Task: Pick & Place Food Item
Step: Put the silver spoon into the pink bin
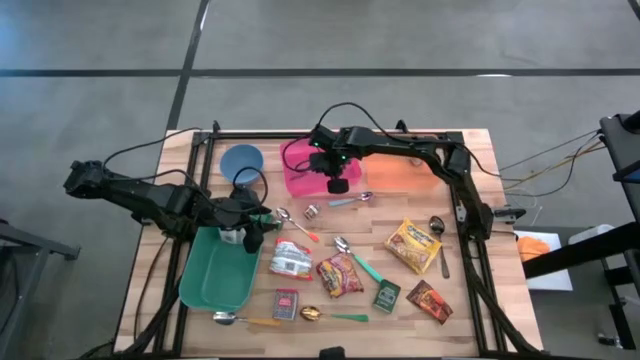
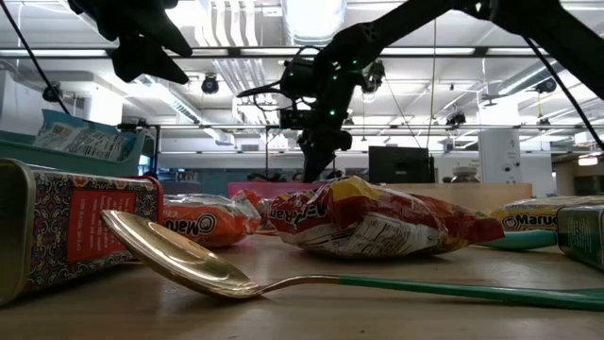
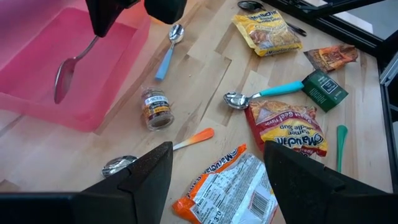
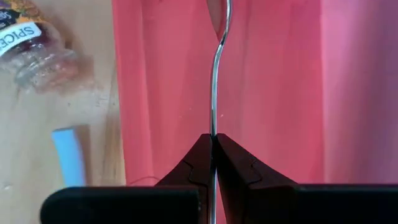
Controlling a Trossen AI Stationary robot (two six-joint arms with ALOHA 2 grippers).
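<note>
The right tool is clamped on the handle of a silver spoon, which hangs bowl-down over the pink tray at the far side of the tabletop; the spoon has not been let go, and whether its bowl touches the tray floor cannot be told. That spoon is cutlery, not food, so judged by the task sentence the food work looks barely begun. The ramen packets, the yellow noodle packet, the clear-wrapped packet, the small spice jar and the little boxes all lie loose on the tabletop, well apart from the pink tray. The left tool hovers with its fingers standing fairly wide and nothing between them, over the far end of the green tray, looking down on the clear-wrapped packet. The green tray shows a white-labelled packet lying in its far end, and the blue bowl beside the pink tray appears bare. Several other spoons are scattered among the packets. What remains, as I judge it, is releasing the spoon and then moving every loose food item.
</note>
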